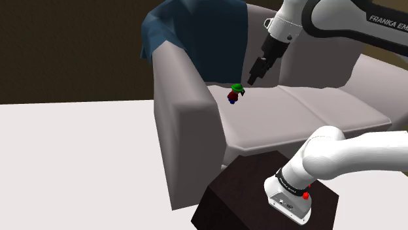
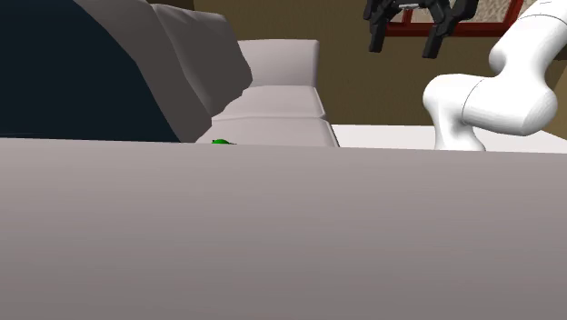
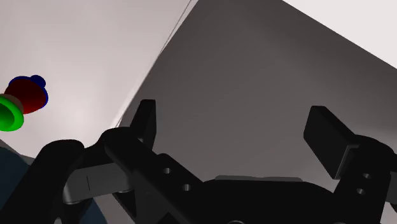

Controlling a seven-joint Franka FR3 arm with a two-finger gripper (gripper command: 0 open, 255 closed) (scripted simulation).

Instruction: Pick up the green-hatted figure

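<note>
One small figure [image 1: 236,93] with a green hat, a red body and a blue base sits on the seat of a pale grey sofa [image 1: 189,131], close to the armrest and just in front of the backrest. A dark blue blanket [image 1: 196,32] hangs over the backrest above it. In the shoulder view the pincer [image 1: 254,77] hangs in the air over the seat, and the figure lies between seven and eight o'clock from it, near but apart. The white arm [image 1: 353,19] reaches in from two o'clock, and the dark stand [image 1: 242,189] sits at five o'clock in front of the sofa.

In the wrist view the pincer [image 3: 235,124] has its two black fingers spread wide with nothing between them except grey sofa [image 3: 254,76]. The figure [image 3: 22,102] lies outside that gap, well beyond one finger and untouched.

In the second exterior view the pincer [image 2: 402,44] hangs high with its fingers apart. A sliver of the green hat [image 2: 219,142] peeks over the broad grey armrest [image 2: 273,227], at about eight o'clock from the pincer, beside the blanket [image 2: 73,82].
</note>
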